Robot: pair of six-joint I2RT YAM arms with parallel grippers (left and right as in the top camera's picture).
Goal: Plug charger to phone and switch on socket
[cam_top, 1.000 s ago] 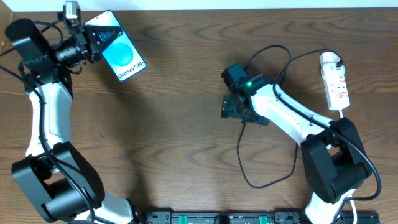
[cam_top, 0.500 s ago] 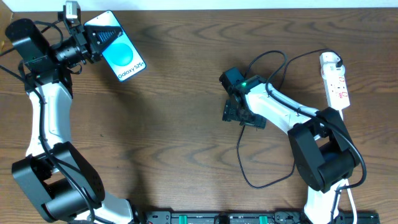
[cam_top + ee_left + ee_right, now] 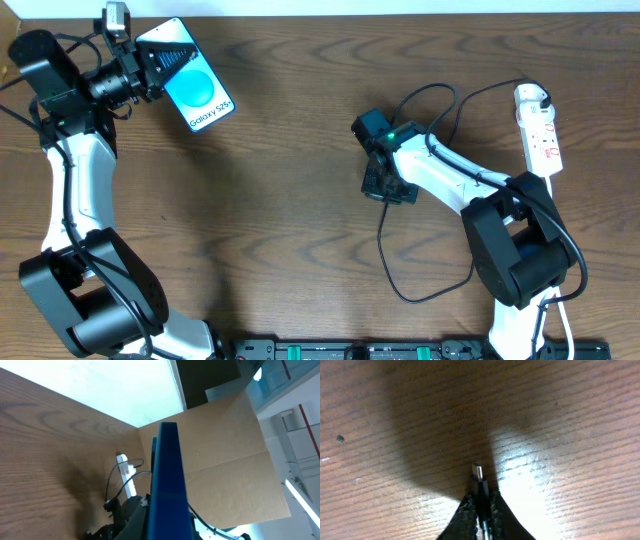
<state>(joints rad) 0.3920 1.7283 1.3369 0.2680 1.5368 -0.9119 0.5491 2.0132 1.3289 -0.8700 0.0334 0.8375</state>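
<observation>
The phone point(image 3: 203, 92), its blue screen reading "Galaxy S25", is held tilted at the table's far left with my left gripper point(image 3: 160, 62) shut on its upper end. In the left wrist view the phone point(image 3: 167, 480) shows edge-on, rising from between the jaws. The charger point(image 3: 392, 255) runs as a thin black cable in loops over mid-table. My right gripper point(image 3: 386, 186) rests low on the wood, shut on the cable's end. The small plug tip point(image 3: 477, 470) sticks out just past the fingers point(image 3: 465, 515). The white socket point(image 3: 540, 128) lies at the far right.
The charger's upper loop point(image 3: 432, 92) curves toward the socket, whose white cord point(image 3: 556, 185) trails down past the right arm's base. A cardboard panel point(image 3: 225, 460) stands beyond the table edge in the left wrist view. The socket point(image 3: 128, 480) shows small there.
My right gripper has gone from open to shut on the charger's plug end and has shifted slightly on the table. The left arm and the phone have not moved.
</observation>
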